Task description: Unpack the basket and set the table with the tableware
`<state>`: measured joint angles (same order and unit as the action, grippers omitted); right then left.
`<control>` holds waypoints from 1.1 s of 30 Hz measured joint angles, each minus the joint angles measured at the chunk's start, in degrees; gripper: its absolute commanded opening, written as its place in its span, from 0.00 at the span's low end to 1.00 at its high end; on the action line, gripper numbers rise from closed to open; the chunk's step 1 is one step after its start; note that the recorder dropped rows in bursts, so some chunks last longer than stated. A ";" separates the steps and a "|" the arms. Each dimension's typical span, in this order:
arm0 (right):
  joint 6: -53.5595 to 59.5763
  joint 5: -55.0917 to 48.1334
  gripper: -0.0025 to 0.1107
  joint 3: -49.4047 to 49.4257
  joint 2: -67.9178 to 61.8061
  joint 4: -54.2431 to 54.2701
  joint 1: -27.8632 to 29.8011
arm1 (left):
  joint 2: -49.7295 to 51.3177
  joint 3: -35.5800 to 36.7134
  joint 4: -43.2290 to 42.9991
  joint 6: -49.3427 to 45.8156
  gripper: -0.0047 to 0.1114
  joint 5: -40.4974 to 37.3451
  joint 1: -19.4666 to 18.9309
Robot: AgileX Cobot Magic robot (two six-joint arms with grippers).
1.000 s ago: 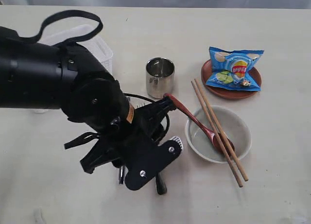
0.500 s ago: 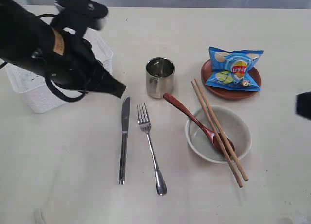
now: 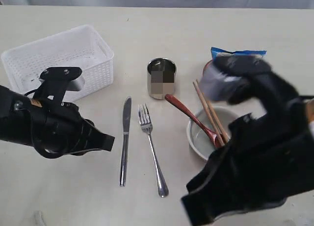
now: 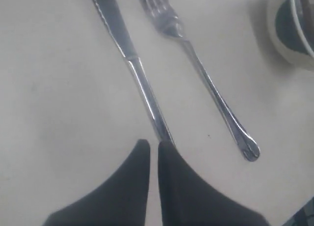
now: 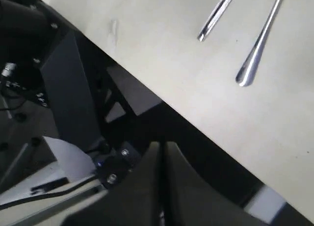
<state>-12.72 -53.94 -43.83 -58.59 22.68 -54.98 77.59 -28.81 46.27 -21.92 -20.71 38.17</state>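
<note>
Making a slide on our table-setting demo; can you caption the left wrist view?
Closed left gripper over the table beside the knife and fork, which lie side by side; bowl partly in view.

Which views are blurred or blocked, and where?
Exterior view: the right arm is motion-blurred, hiding part of the bowl and chip bag; a pixelated patch on the steel cup. Left wrist view: knife and fork sharp. Right wrist view: soft, dark under the table.

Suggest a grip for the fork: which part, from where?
Probably mid-handle, from straight above, jaws spanning its narrow width. The fork lies flat on the table, handle thin and straight, with bare gaps toward the knife and the bowl.
</note>
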 measured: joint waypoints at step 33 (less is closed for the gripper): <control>-16.59 16.63 0.03 0.00 -35.07 -14.44 -14.07 | 6.98 3.36 8.81 -13.59 0.04 10.71 0.00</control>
<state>-29.31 -37.30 -43.83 -93.66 8.24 -69.05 84.57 -25.45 55.07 -35.50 -10.00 38.17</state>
